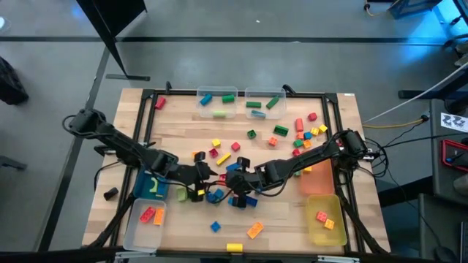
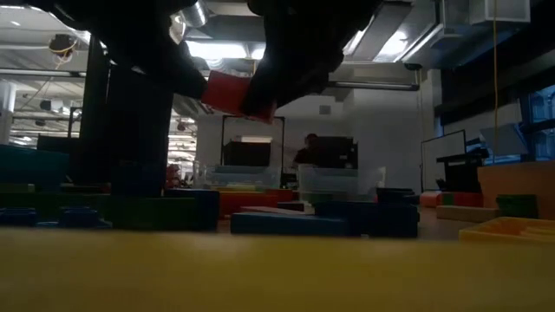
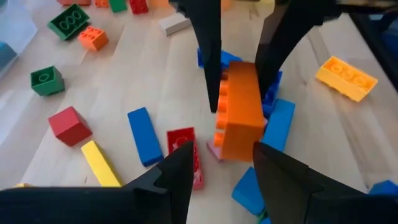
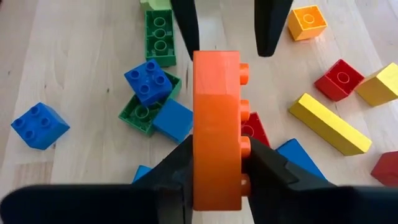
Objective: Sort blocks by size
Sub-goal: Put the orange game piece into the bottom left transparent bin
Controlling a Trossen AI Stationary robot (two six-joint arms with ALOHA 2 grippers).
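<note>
My right gripper is shut on a long orange block and holds it above the middle of the table, over a heap of blue, green, red and yellow blocks. My left gripper is open and faces it from the table's left. Its two fingers stand on either side of the block's free end; I cannot tell whether they touch it. The low view shows the block well above the tabletop. My right gripper pinches the orange block's near end between its two fingers, one on the smooth underside and one on the studded face. The fingers slant down from the table's right and lie along the block. The block sticks out ahead of them, studs sideways, lifted clear.
Two clear bins with blocks stand at the far edge. A blue bin and a clear bin sit near left, an orange bin and a yellow bin near right. Loose blocks lie scattered across the middle.
</note>
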